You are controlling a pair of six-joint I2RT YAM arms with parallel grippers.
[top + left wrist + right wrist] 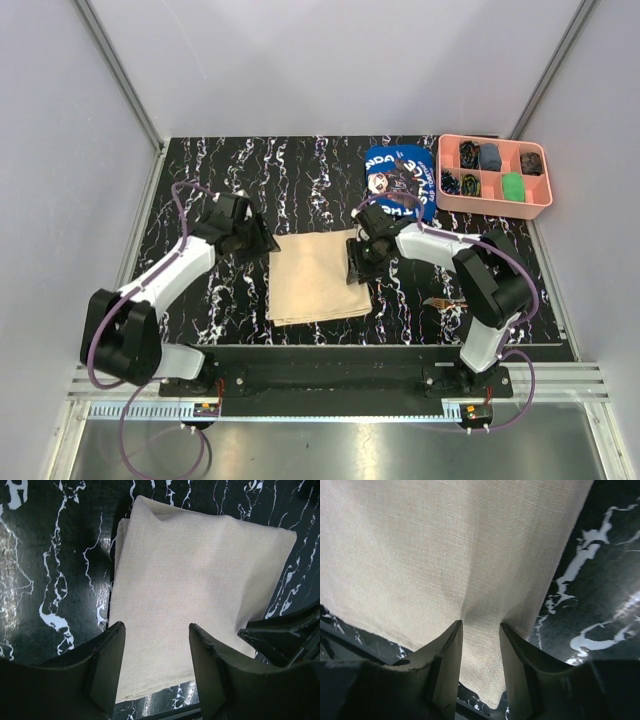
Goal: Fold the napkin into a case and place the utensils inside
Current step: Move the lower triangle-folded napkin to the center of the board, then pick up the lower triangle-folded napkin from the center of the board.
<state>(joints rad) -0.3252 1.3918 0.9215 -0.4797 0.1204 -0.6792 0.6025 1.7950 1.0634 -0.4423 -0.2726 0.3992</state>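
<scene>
Closest to the lens, the right hand has its two dark fingers set down on the napkin near its right edge. They stand apart with a shallow pucker of cloth gathered at the tips — released, not clenched on anything. The left hand is likewise released, jaws wide, tilted down over the cloth's left edge. Seen from above, the beige napkin lies folded into a squarish layered pad in the middle of the counter, between the two hands; it is not yet the narrow case.

Drag looks like the likeliest trouble. If the right hand slides or lifts with its tips pressed in, the pucker could pull the top layer along and skew the stacked edges, which sit slightly offset on the left side. A pinch that catches only one layer would peel the fold open rather than carry it over.

Both arms reach inward from their bases, wrists pitched steeply down — the left at the far-left corner, the right at the middle of the right edge.
</scene>
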